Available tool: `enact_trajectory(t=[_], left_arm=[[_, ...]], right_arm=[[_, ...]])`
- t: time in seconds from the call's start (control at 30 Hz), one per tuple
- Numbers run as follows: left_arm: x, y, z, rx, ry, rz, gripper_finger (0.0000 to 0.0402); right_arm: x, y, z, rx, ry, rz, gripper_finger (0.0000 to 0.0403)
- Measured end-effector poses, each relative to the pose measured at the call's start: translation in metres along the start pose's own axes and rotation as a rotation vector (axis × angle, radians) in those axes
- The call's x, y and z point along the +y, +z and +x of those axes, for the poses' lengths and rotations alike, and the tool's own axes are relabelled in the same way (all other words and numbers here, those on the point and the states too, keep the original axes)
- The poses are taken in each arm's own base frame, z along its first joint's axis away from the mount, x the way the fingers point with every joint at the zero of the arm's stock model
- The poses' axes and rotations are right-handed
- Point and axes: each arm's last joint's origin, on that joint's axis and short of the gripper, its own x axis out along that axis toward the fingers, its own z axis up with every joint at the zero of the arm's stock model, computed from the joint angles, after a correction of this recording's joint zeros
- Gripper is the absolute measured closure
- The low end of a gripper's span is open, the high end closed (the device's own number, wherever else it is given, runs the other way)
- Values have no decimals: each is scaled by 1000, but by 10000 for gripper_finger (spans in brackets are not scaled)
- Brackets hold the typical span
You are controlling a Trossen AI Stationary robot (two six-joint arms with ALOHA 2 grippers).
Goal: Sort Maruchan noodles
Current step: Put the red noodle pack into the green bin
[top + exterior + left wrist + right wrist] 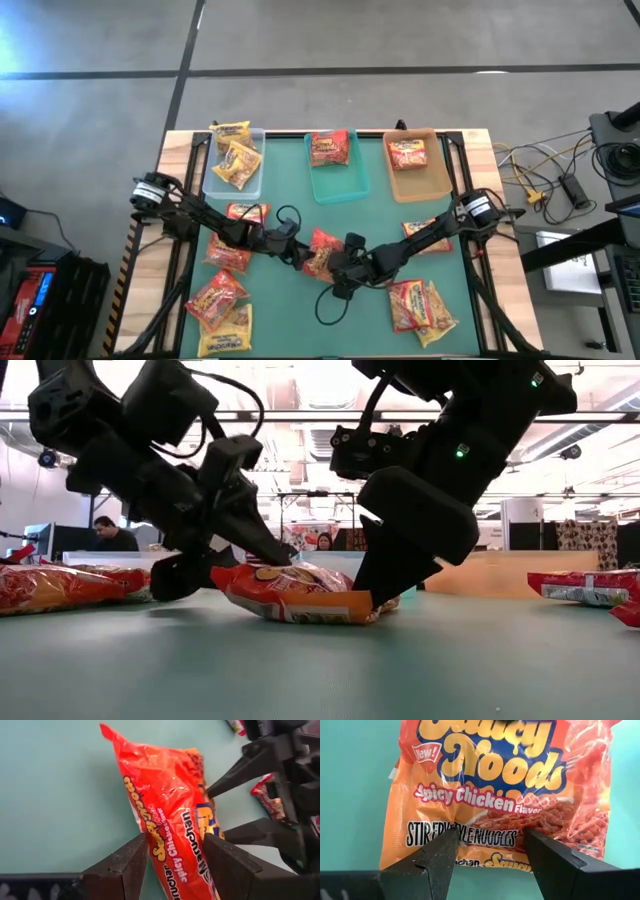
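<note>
Four packets are already seen sorted: two yellow in the clear tray (234,180), one each in the teal tray (338,185) and tan tray (420,182). Roughly eight are left loose on the green mat (300,310). At mat centre, a crinkly orange Spicy Chicken packet (320,252) is straddled by the spread fingers of the left gripper (296,250) and right gripper (342,272), neither yet clamped.

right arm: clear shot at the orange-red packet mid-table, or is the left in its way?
Probably yes. The right gripper is already at the orange-red packet, jaws open astride one end. The left gripper straddles the opposite end, so the two look close but not blocking.
</note>
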Motion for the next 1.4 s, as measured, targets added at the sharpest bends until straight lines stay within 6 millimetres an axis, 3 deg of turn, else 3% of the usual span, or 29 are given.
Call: enact_trajectory(t=[0.23,0.53,0.73,1.03,1.4], left_arm=[[-9,0,18,17,-12,30,223],[-22,5,21,54,-72,92,224],[-22,4,21,71,-88,138,260],[-23,2,21,102,-108,206,353],[-27,8,15,83,-127,282,364]], right_arm=[[-1,2,1,-13,2,-4,179],[-1,2,1,-12,0,-22,179],[-1,2,-2,-2,2,-42,179],[2,8,-28,16,127,-8,179],[2,5,-61,56,126,37,179]])
